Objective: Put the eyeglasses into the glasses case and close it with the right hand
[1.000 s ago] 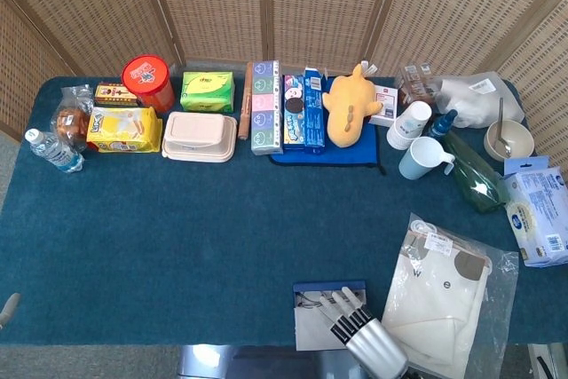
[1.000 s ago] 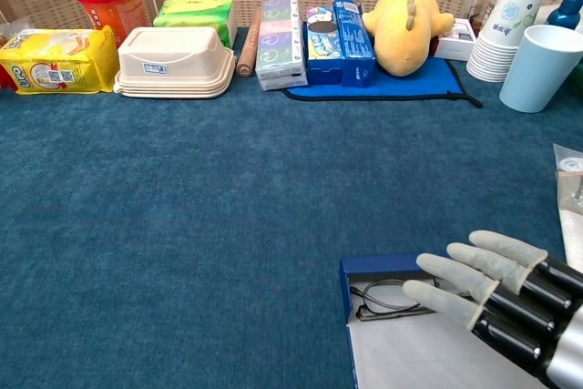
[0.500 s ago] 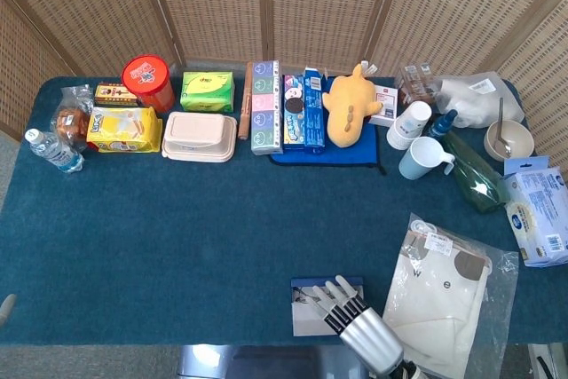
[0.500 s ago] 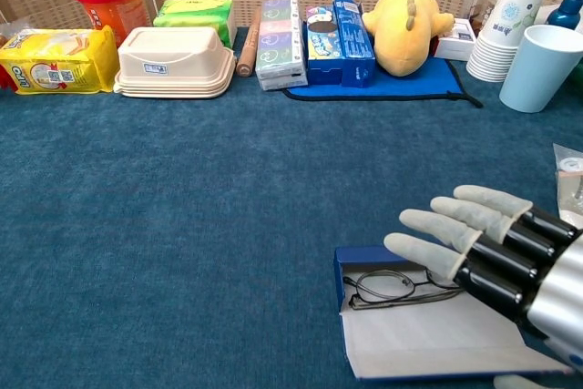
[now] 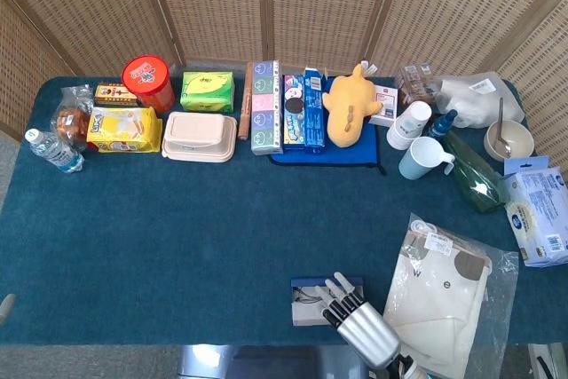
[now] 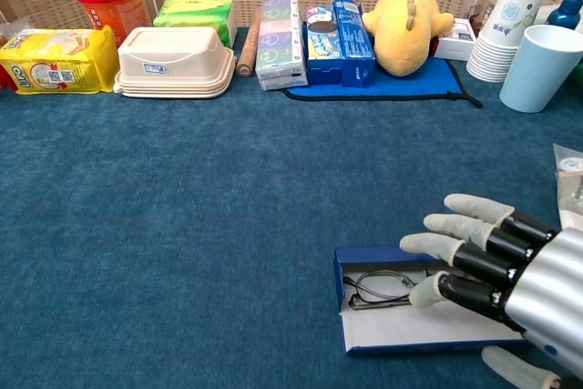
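The right hand [image 6: 496, 284] reaches over the open glasses case [image 6: 364, 261] at the table's [image 6: 182, 225] near edge, fingers [image 6: 455, 223] spread apart and holding nothing. The eyeglasses [image 6: 378, 285] lie inside the blue case (lid still raised toward the robot). Whether the fingertips touch the case cannot be told.

I see a yellow plush toy [image 5: 350, 104] on a blue mat [image 5: 325, 150], a red canister [image 5: 147, 80], a beige lunchbox [image 5: 200, 137], and 1 light-blue mug [image 5: 422, 158].
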You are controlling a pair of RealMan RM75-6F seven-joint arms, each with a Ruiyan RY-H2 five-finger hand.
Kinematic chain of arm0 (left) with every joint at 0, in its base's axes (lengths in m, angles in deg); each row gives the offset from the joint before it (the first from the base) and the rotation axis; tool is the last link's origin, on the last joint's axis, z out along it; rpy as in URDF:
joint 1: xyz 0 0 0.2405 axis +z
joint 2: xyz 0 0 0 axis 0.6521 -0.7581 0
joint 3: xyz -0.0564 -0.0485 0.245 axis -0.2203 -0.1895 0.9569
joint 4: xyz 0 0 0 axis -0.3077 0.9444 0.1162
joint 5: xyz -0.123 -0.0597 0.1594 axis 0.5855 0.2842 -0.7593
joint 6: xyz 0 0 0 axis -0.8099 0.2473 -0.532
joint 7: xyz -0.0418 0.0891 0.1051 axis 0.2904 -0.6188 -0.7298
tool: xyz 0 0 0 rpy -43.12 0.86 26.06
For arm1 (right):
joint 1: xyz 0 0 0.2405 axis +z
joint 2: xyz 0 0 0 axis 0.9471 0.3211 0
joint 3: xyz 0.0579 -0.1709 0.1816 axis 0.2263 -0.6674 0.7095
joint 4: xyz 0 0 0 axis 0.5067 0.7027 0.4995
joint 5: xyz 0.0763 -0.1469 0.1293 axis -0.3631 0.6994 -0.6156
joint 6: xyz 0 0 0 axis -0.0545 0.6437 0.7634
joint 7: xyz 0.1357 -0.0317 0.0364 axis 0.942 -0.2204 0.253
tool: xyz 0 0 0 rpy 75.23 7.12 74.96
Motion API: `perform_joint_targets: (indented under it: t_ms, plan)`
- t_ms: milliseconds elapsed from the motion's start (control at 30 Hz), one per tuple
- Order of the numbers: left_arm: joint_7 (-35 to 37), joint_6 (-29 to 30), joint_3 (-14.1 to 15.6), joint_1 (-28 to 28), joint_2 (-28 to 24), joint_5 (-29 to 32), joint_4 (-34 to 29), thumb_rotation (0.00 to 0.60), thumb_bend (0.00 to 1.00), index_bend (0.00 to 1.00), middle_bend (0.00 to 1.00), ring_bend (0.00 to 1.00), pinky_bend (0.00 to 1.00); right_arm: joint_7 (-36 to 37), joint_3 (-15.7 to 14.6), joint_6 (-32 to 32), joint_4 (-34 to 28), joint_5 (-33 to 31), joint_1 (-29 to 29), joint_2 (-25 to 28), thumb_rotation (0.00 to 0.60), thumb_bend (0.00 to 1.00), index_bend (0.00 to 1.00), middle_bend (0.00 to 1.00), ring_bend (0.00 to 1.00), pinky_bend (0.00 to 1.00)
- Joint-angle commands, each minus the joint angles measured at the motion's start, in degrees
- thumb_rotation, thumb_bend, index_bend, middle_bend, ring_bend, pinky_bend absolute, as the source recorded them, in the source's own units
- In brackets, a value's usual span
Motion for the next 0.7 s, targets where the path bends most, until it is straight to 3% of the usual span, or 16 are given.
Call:
perform_joint_targets:
  t_ms: [33,700]
  plan:
    - [-0.1,0.0,0.0,0.0,0.1,-0.1,0.2,0.600,0.28,0.00,0.01,0.00,0.00,-0.8,0.0,-1.0,-0.6,-0.6,0.2,0.4,0.600,0.34,0.32,0.16,0.12,0.09]
    - [0.4,0.4,-0.2,0.3,0.4,0.1,1.0,0.600,0.28,0.00,0.01,0.00,0.00,-2.3,0.2,-3.6,-2.5,-1.8,1.0,-0.2,0.600,0.28,0.51,0.24,0.17,0.12]
